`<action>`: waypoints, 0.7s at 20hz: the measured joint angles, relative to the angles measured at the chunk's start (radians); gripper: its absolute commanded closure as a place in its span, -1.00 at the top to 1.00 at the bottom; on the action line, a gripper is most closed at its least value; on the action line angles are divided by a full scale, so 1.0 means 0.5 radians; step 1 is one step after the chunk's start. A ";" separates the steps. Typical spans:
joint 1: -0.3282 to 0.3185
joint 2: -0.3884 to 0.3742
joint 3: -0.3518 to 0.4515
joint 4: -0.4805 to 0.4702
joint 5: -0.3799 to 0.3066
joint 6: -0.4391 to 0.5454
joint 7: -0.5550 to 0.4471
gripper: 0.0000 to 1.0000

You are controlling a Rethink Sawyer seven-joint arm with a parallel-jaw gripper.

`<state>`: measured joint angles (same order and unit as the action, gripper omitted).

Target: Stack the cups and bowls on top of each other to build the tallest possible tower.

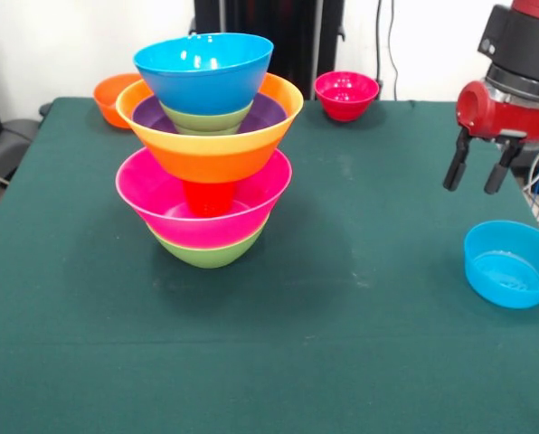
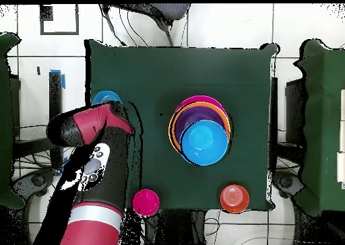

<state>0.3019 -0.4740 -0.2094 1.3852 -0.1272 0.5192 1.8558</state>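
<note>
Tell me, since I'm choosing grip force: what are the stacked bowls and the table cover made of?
The bowls of the tower look like glossy hard plastic, given their bright highlights. The green table cover looks like matte cloth, probably felt; no shine.

Red and black robot arm with a rounded red wrist housing, a silver band, a white button panel, and a hand with two black fingers.

The tower stands mid-table, blue bowl topmost. The arm partly covers 1 small blue bowl. Pink and orange bowls sit near the bottom edge.
</note>
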 measured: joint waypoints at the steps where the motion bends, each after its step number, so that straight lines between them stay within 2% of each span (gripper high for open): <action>1: 0.008 0.012 -0.004 0.000 0.000 -0.015 0.000 1.00; 8: 0.030 0.121 -0.014 0.001 0.002 -0.216 0.000 1.00; 12: 0.019 0.156 -0.014 0.011 0.019 -0.446 0.000 1.00; 14: 0.017 0.158 -0.014 0.012 0.024 -0.480 0.000 1.00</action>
<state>0.3105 -0.3948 -0.2163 1.3912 -0.1150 0.2791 1.8560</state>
